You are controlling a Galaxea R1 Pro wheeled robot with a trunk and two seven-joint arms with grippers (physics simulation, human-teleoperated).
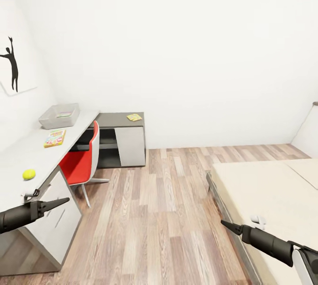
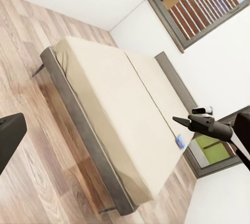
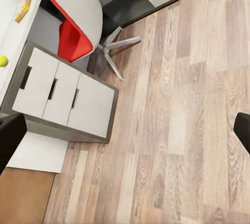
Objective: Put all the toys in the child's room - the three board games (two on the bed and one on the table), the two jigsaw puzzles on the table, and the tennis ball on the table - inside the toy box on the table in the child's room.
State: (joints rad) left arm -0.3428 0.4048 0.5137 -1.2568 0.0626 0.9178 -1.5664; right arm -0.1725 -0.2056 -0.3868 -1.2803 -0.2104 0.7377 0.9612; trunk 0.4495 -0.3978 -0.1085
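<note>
Both claws hung low before the robot, clear of everything: the left gripper [image 1: 62, 201] was open, its fingers spread wide over the table's near corner, grasping nothing, and the right gripper [image 1: 226, 224] was spread just as wide over the near edge of the bed [image 1: 269, 196], also empty. Along the left wall ran the table [image 1: 26, 154], its pale mottled top smooth and long. At its far end sat the toy box [image 1: 59, 116], a shallow light-grey bin with low walls, with something flat and coloured lying inside. Nearer, by the table's front edge, lay a boxed board game with a bright printed cover, and nearer still the small round yellow-green tennis ball [image 1: 29, 174]. A yellowish flat square [image 1: 134, 117] rested on the lower dark-grey side desk [image 1: 119, 120]. A red-seated chair [image 1: 81, 161] stood tucked against the table. Wood planks covered the floor [image 1: 154, 214]. From the left wrist, a small blue box [image 2: 180, 141] lay at the bed's far edge.
</note>
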